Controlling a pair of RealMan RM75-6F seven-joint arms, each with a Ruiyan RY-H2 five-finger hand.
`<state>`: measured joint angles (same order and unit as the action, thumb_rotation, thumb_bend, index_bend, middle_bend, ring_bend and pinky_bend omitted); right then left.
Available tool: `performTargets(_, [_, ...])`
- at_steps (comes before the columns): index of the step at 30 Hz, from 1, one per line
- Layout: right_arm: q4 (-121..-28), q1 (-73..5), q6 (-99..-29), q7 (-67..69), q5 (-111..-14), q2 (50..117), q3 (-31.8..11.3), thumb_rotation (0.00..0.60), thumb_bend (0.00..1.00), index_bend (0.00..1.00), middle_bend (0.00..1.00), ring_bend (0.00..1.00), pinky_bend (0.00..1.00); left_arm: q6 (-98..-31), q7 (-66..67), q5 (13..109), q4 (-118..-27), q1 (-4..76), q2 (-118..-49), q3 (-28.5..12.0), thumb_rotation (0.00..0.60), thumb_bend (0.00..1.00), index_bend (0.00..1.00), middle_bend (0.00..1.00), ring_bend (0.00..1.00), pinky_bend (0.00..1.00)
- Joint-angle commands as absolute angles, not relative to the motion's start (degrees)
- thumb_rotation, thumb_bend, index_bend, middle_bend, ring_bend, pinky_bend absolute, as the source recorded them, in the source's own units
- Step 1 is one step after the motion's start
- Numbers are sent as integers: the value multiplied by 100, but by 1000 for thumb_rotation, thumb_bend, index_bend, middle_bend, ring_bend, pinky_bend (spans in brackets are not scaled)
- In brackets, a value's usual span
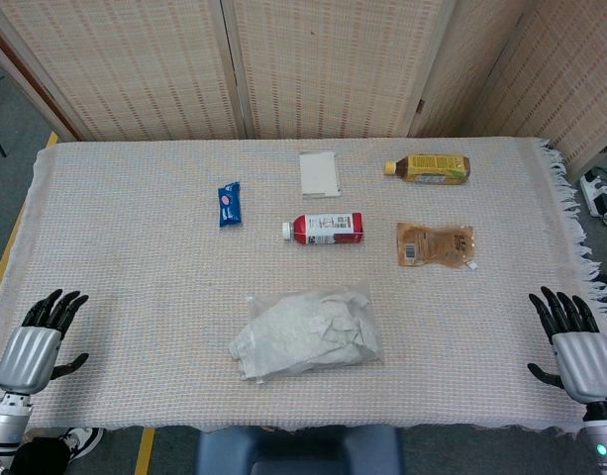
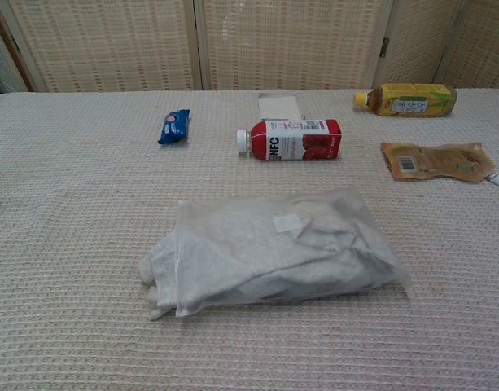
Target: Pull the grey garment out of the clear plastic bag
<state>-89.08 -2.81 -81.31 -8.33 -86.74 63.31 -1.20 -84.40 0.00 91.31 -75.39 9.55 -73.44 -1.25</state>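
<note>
The clear plastic bag point(image 1: 308, 332) point(image 2: 273, 248) lies flat near the table's front middle, with the grey garment point(image 2: 233, 261) folded inside it. A bit of the garment point(image 1: 246, 354) sticks out of the bag's left end. My left hand point(image 1: 38, 344) hovers at the front left corner, fingers spread, holding nothing, far from the bag. At the front right edge my right hand point(image 1: 575, 341) is likewise spread and empty. Neither hand shows in the chest view.
Behind the bag lie a red-and-white bottle point(image 1: 324, 229) on its side, a blue snack packet point(image 1: 230, 204), a white card point(image 1: 320, 174), a yellow tea bottle point(image 1: 430, 168) and a brown pouch point(image 1: 435, 243). A woven cloth point(image 1: 125, 277) covers the table; folding screens stand behind.
</note>
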Motion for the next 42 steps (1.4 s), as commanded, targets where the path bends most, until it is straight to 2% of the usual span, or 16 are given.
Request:
performTargets(1, [-8925, -269, -8175, -851, -8695, 6334, -109, 600, 20, 0, 0, 0, 0, -8432, -66, 9205, -7560, 971, -7316, -64, 600, 182, 157, 172, 98, 201])
performTargets(9, [-9004, -213, -8329, -833, -8884, 6283, -15, 600, 21, 0, 0, 0, 0, -8499, -684, 9806, -7785, 1016, -7227, 347, 600, 182, 158, 173, 101, 225])
performTargets(12, [-9038, -169, -8415, -857, -8973, 6254, 34, 600, 21, 0, 0, 0, 0, -8588, -992, 10145, -7828, 1034, -7251, 557, 600, 181, 160, 202, 131, 288])
performTargets(15, [-9081, -124, -8511, -876, -9040, 6228, 63, 600, 22, 0, 0, 0, 0, -8689, -1257, 10361, -7812, 1026, -7398, 694, 600, 179, 170, 275, 192, 373])
performTargets(19, [-9132, -66, -8585, -917, -9146, 6219, 141, 600, 20, 0, 0, 0, 0, -8843, -1706, 10529, -7748, 972, -7741, 835, 600, 179, 226, 465, 370, 588])
performTargets(23, [-9171, -39, -8627, -989, -9251, 6226, 197, 600, 21, 0, 0, 0, 0, -8962, -2119, 10662, -7647, 983, -8106, 889, 600, 179, 330, 723, 632, 810])
performTargets(26, [-9187, -23, -8656, -1024, -9283, 6247, 208, 600, 20, 0, 0, 0, 0, -8976, -2009, 10785, -7432, 1054, -8389, 848, 600, 179, 355, 845, 773, 929])
performTargets(28, [-9182, -26, -8640, -1057, -9277, 6257, 209, 600, 20, 0, 0, 0, 0, -8941, -1990, 10797, -7358, 1096, -8540, 827, 600, 180, 370, 957, 923, 996])
performTargets(29, [-9177, -29, -8627, -1078, -9267, 6266, 205, 600, 20, 0, 0, 0, 0, -8905, -1981, 10784, -7338, 1118, -8624, 819, 600, 181, 385, 989, 970, 1000])
performTargets(31, [-9175, -36, -8607, -1099, -9250, 6275, 197, 600, 20, 0, 0, 0, 0, -8879, -1943, 10781, -7339, 1135, -8763, 818, 600, 186, 412, 1000, 1000, 1000])
performTargets(37, [-9188, -47, -8593, -1095, -9257, 6269, 193, 600, 21, 0, 0, 0, 0, -8793, -1460, 10813, -7405, 1098, -9223, 866, 600, 233, 467, 1000, 1000, 1000])
performTargets(42, [-9225, -16, -8682, -977, -9302, 6191, 198, 600, 21, 0, 0, 0, 0, -8642, -758, 10909, -7391, 1066, -9660, 938, 600, 259, 473, 1000, 1000, 1000])
